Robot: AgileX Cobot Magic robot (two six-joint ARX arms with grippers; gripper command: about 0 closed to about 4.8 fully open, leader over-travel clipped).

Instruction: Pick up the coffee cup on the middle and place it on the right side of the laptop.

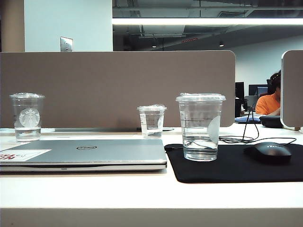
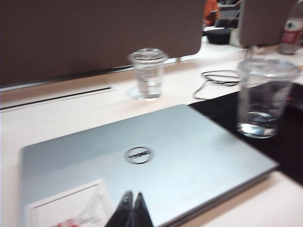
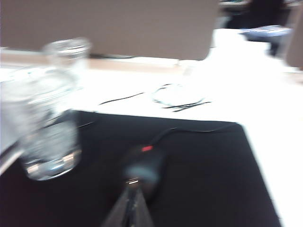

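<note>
The clear plastic lidded coffee cup [image 1: 200, 126] stands upright on the black mat [image 1: 236, 166], just right of the silver Dell laptop [image 1: 85, 153]. Both the left gripper [image 2: 131, 208] and the right gripper [image 3: 132, 203] hang pinched together, holding nothing; placement looks complete, so keeping clear seems wise.

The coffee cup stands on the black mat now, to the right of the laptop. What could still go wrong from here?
1. The coffee cup holds water, beside the laptop; a knock could spill onto it.
2. The mouse cable runs just behind the cup; a snag could tip it.
3. Both end effectors look shut and empty, the left end effector over the laptop, the right end effector over the mouse; a low sweep might hit the cup.
</note>
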